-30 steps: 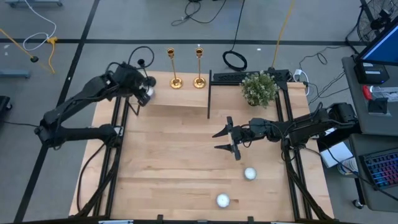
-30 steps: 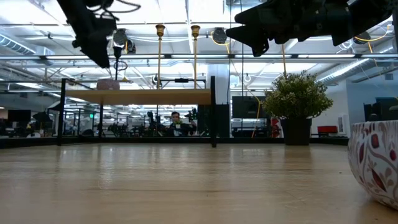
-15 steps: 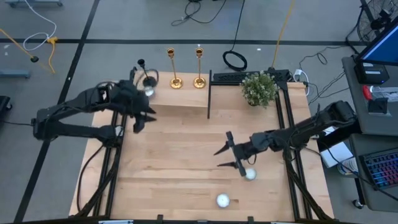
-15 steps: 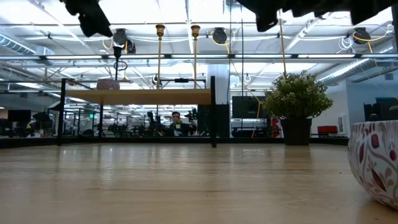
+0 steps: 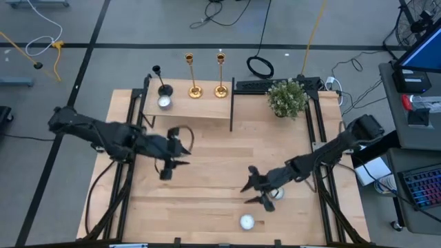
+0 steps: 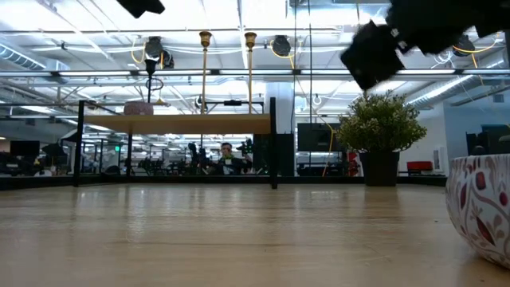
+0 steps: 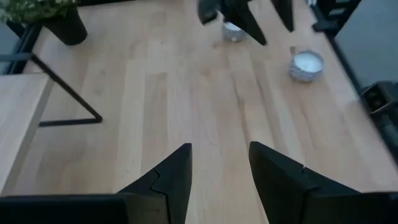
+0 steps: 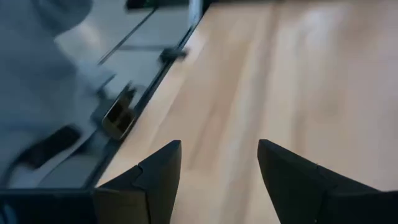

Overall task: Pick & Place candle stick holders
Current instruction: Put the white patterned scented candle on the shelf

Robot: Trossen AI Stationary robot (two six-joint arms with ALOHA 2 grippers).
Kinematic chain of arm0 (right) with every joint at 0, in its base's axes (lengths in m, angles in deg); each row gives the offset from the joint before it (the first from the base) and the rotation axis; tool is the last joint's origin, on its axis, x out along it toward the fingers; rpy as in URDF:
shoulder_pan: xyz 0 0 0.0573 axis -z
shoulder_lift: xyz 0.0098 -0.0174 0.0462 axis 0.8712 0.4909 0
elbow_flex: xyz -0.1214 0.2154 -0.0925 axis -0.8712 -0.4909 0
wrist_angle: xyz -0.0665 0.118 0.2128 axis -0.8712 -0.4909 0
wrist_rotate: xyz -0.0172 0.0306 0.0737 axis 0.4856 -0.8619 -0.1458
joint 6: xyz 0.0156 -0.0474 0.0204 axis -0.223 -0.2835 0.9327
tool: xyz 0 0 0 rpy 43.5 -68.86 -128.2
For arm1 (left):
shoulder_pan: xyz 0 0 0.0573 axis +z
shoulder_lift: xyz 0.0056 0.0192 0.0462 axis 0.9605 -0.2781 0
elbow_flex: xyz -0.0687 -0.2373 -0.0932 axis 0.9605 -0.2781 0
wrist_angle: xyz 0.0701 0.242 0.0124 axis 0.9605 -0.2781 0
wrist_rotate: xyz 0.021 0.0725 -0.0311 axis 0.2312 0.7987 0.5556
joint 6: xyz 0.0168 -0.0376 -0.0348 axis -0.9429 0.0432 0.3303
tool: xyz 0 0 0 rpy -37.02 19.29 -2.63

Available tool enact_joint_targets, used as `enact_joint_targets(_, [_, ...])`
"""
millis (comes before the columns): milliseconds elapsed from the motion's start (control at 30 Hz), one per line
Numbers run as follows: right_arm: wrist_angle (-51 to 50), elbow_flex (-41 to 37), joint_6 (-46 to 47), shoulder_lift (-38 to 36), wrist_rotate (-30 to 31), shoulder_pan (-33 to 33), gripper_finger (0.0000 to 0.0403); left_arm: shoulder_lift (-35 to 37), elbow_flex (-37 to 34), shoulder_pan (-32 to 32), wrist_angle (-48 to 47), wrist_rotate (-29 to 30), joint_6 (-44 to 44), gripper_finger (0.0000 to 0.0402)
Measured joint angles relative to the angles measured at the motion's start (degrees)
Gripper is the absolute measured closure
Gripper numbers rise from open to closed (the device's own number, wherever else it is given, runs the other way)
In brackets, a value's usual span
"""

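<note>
Two gold candlesticks [image 5: 194, 77] [image 5: 220, 74] and one black candlestick [image 5: 161, 83] stand upright on their round bases on the raised wooden shelf [image 5: 200, 110] at the table's far side. They also show in the low view: gold [image 6: 205, 76] [image 6: 249, 76] and black [image 6: 151, 76]. My left gripper [image 5: 180, 153] is open and empty over the table's middle left, well on the near side of the shelf; its own view shows the open fingers [image 7: 217, 177]. My right gripper [image 5: 248, 194] is open and empty over the near right part of the table [image 8: 217, 171].
A small white dish [image 5: 164, 102] sits on the shelf by the black candlestick. Two patterned bowls [image 5: 277, 194] [image 5: 246, 222] stand on the near right part of the table, one beside my right gripper. A potted green plant [image 5: 287, 98] stands at the far right. A black frame [image 5: 231, 103] ends the shelf.
My left gripper has drawn away from the shelf's left end toward the table's near edge and to the right; the black candlestick stays standing on the shelf. My right gripper has gone toward the near edge and lower, still well above the table.
</note>
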Motion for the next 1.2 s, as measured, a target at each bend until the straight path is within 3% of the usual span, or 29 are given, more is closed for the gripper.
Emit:
enact_joint_targets(167, [2.9, 0.4, 4.0, 6.0, -2.0, -3.1, 0.0193, -5.7, 0.0, -4.9, 1.7, 8.3, 3.1, 0.0238])
enact_joint_targets(433, [2.7, 0.5, 5.0, 10.8, -1.8, -6.3, 0.0193, -12.2, 0.0, -8.0, 1.6, 10.4, 9.1, 0.0238])
enact_joint_targets(700, [3.3, 0.6, 5.6, 15.5, -1.9, -6.7, 0.0199, -13.2, 0.0, -8.5, 1.5, 14.6, 16.6, 0.0238])
enact_joint_targets(1033, [4.1, 0.5, 5.9, 16.3, -1.8, -6.9, 0.0272, -13.3, 0.0, -8.5, 1.5, 15.4, 17.0, 0.0238])
enact_joint_targets(1200, [0.3, 0.5, 5.5, 16.3, -1.7, -6.9, 0.0334, -13.3, 0.0, -8.5, 1.5, 15.4, 17.9, 0.0238])
